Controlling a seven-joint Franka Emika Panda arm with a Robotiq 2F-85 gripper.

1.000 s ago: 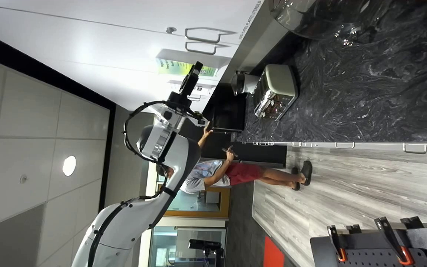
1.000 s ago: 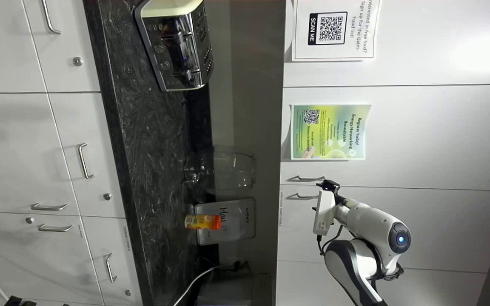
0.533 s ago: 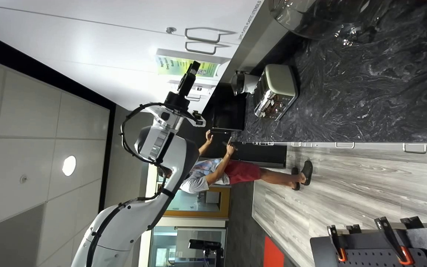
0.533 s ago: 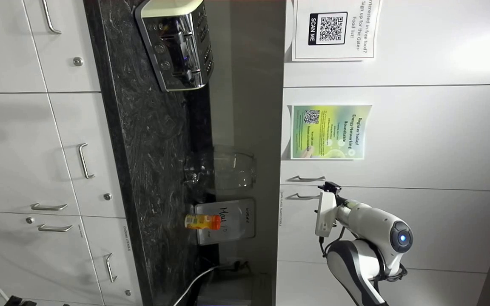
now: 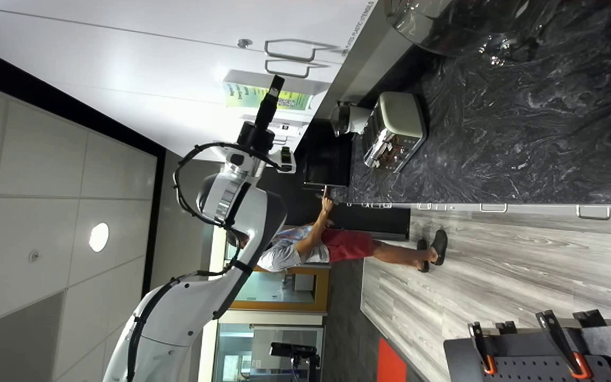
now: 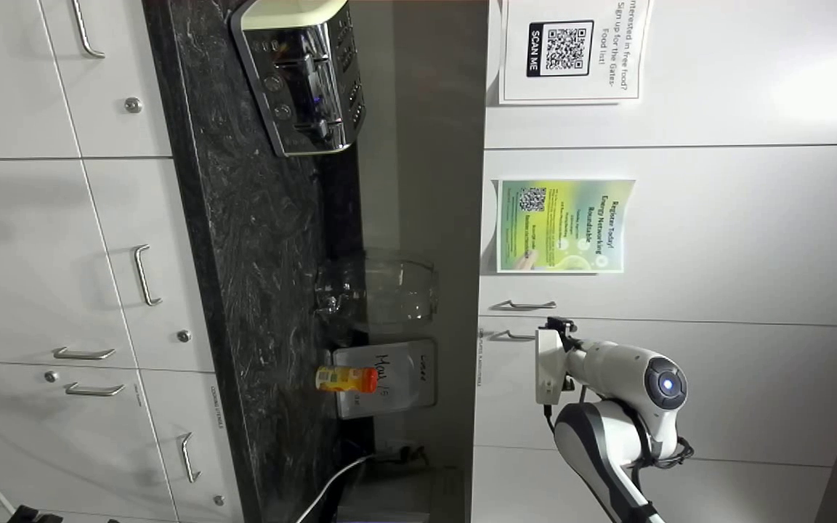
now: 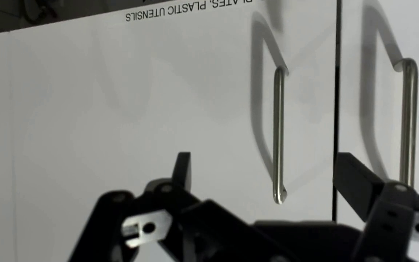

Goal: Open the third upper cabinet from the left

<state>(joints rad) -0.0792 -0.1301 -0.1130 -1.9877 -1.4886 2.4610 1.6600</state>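
In wrist view, seam (image 7: 12, 145) at far left looked faint; third upper cabinet (image 7: 86, 120) stood closed across middle; label (image 7: 187, 8) upside down, start cut off by frame; pincer (image 7: 264, 160) stood wide apart; bar handle (image 7: 278, 134) showed between fingertips (image 7: 356, 182), depth hard to judge; neighbouring handle (image 7: 408, 120) hid one end behind finger. In exterior view, white wrist-mounted box (image 6: 551, 367) covered one end of bar handle.

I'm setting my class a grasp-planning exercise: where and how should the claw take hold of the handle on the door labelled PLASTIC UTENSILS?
Probably mid-length on the handle, bringing the open claw in from straight in front of the door. Slim and straight, it stands off the door, leaving a gap, and in the wrist view appears between the fingers.
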